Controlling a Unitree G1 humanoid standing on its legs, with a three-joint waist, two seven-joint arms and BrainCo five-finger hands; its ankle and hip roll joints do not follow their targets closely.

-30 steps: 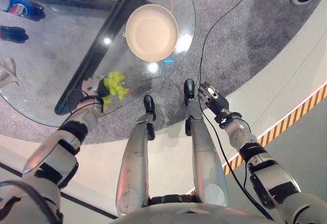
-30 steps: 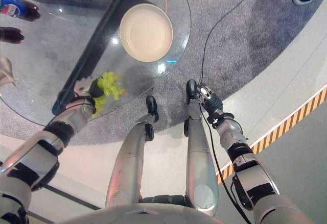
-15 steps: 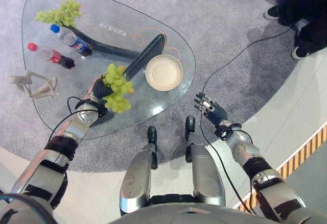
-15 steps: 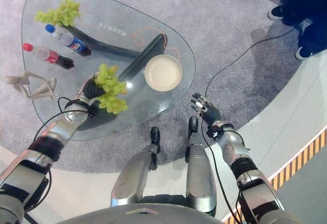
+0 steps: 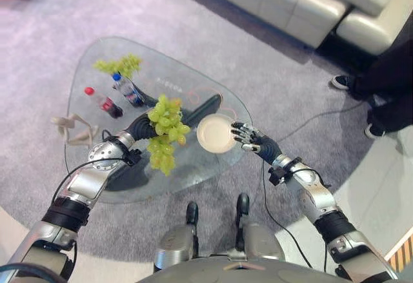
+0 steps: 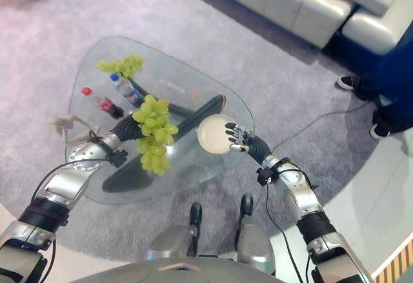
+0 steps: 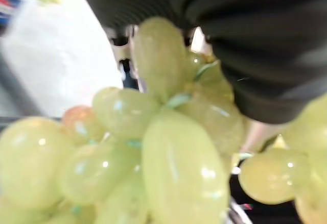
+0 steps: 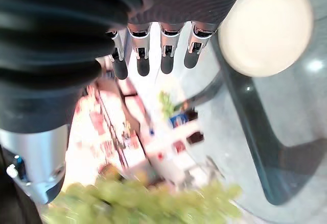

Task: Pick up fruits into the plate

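Note:
My left hand [image 5: 137, 127] is shut on a bunch of green grapes [image 5: 165, 128], which hangs from it above the glass table [image 5: 193, 89], just left of the plate. The left wrist view has the same grapes [image 7: 168, 147] pressed close under the hand's dark cover. A cream plate [image 5: 216, 133] lies near the table's right tip. At the plate's right edge my right hand [image 5: 245, 137] is open, its fingers [image 8: 143, 55] straight, with the plate [image 8: 265, 25] beyond them. A second grape bunch [image 5: 120, 65] lies at the table's far left.
Two bottles [image 5: 126, 89] and a pale figurine [image 5: 74, 128] stand on the table's left part. The table's dark base [image 5: 193, 112] runs beneath the glass. A light sofa [image 5: 303, 6] stands behind, and a person's legs [image 5: 381, 83] are at the right.
The camera view has shifted a lot. My left hand has lifted the grapes clear of the table, nearer the plate. My right hand has risen from beside my legs to the plate's edge.

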